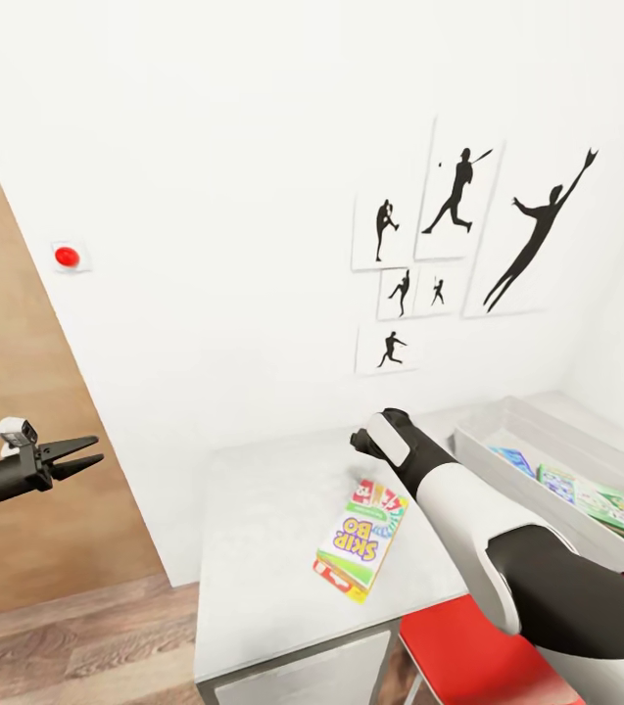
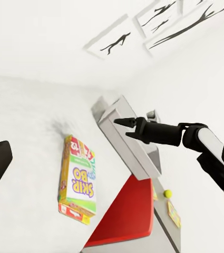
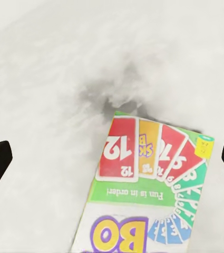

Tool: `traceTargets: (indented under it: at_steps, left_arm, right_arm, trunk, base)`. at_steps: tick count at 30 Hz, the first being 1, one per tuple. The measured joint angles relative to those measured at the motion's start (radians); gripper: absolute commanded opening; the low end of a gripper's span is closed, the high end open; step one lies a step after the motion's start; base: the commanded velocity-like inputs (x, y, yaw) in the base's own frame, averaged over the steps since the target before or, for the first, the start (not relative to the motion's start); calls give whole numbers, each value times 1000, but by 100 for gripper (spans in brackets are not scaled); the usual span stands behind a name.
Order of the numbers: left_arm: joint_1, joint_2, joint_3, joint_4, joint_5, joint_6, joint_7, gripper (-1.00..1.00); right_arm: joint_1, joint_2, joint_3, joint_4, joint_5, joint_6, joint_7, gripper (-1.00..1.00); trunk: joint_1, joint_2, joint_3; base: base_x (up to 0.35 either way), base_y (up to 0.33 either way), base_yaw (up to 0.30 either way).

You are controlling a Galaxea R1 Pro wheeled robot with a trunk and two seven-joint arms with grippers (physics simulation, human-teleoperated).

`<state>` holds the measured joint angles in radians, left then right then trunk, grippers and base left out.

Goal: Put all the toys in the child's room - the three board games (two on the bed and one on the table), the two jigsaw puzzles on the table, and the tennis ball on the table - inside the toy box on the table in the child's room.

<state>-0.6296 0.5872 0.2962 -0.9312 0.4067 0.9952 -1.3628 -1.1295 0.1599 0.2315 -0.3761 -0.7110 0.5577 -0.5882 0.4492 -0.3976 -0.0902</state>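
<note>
One board game [image 1: 361,539], a flat box with a yellow, green and red cover printed "SKIP-BO", lies flat on the white worktop [image 1: 263,548]. In the head view its long axis runs from near-left to far-right, the red card end pointing away toward the wall and slightly toward the toy box [image 1: 507,431]. The toy box, one light grey shallow bin, stands on the same worktop at the right, apart from the game; several flat coloured items lie inside it, their number not readable.

The right hand [image 2: 126,128] hangs above the worktop, over the far end of the board game and not touching it. In the left wrist view its two dark fingers point toward the wall with a wide gap between the tips; the right wrist view shows a finger at either edge of the picture, with the game's card end [image 3: 154,158] between them. The left hand [image 1: 84,455] is held in the air well left of the worktop, before a wooden door, its two fingers apart and empty.

Six black sports silhouette pictures [image 1: 458,206] hang on the white wall. One small yellow-green tennis ball [image 2: 168,193] shows in the left wrist view beside a red chair seat [image 2: 127,216].
</note>
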Motion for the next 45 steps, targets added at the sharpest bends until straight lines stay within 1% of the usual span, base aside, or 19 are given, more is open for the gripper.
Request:
traceTargets:
  at_steps: [4, 11, 15, 17, 20, 36, 45]
  left_arm:
    - [0, 0, -2, 0, -1, 0, 0, 100]
    - [0, -1, -3, 0, -1, 0, 1, 100]
    - [0, -1, -3, 0, -1, 0, 1, 100]
    - [0, -2, -4, 0, -1, 0, 1, 100]
    - [0, -2, -4, 0, -1, 0, 1, 100]
    - [0, -5, -7, 0, -1, -1, 3, 100]
    - [0, -8, -8, 0, -2, -1, 4, 100]
  right_arm:
    - [0, -7, 0, 0, -1, 0, 0, 100]
    - [0, -11, 0, 0, -1, -1, 0, 100]
    - [0, -12, 0, 3, -2, -30, 0, 100]
    - [0, -12, 0, 16, -2, -52, 0, 100]
    - [0, -12, 0, 34, -1, -64, 0, 100]
    - [0, -13, 1, 45, 0, -70, 0, 100]
    - [-1, -13, 1, 45, 0, -72, 0, 100]
  trunk:
    - [0, 0, -7]
    - [0, 0, -18]
    - [0, 0, -25]
    - [0, 0, -28]
    - [0, 0, -33]
    - [0, 0, -59]
    - [0, 0, -74]
  base:
    - [25, 2, 0]
    - [4, 0, 0]
    - [0, 0, 0]
    - [0, 0, 0]
    - [0, 0, 0]
    - [2, 0, 0]
    - [108, 20, 0]
